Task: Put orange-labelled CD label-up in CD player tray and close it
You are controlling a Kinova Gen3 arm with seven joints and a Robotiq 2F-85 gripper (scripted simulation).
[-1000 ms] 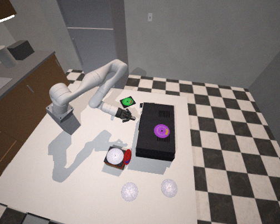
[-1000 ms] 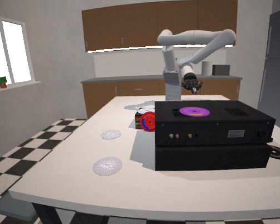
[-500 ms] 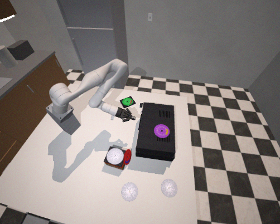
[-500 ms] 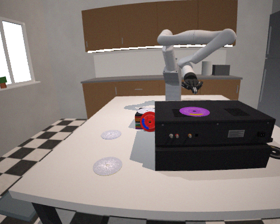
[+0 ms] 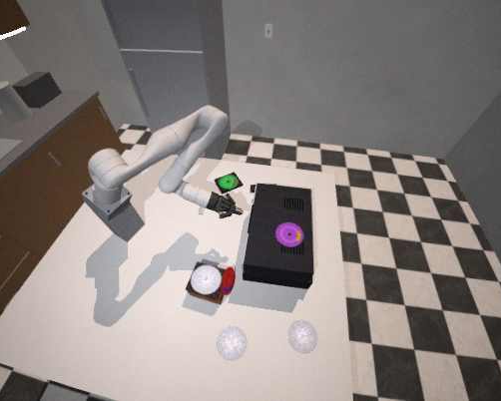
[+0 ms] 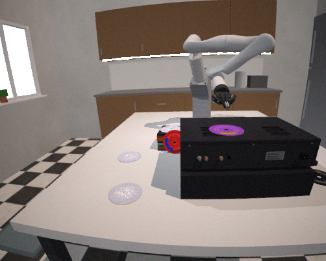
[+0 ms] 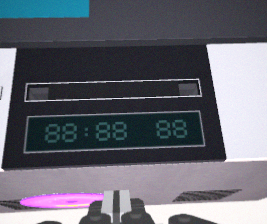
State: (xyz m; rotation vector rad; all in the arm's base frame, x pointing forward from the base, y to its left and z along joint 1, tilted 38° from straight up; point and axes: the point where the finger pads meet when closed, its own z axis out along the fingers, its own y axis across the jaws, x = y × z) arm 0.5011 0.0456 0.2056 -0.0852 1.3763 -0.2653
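The CD player (image 5: 269, 209) (image 6: 249, 147) (image 7: 249, 105) stands level on a black base unit (image 6: 245, 183) (image 7: 184, 22). The wrist view shows its front upside down: the white-outlined tray slot (image 7: 114, 90) is dark with a grey patch at each end, and no tray sticks out. The display (image 7: 91, 131) is beside it. I see no orange label; the CD may be inside the player, hidden. My gripper (image 5: 241, 211) (image 6: 226, 106) (image 7: 117, 208) is shut and empty, in the air in front of the player's front, touching nothing that I can see.
A purple disc (image 5: 282, 231) (image 6: 217, 130) (image 7: 54, 200) lies on the player's top. A green disc (image 5: 225, 181) lies in a case. A red disc (image 5: 228, 280) (image 6: 169, 137) leans against a case stack topped by a silver disc (image 5: 200, 276). Two silver discs (image 5: 232, 349) (image 5: 302, 343) lie label-hidden on the table.
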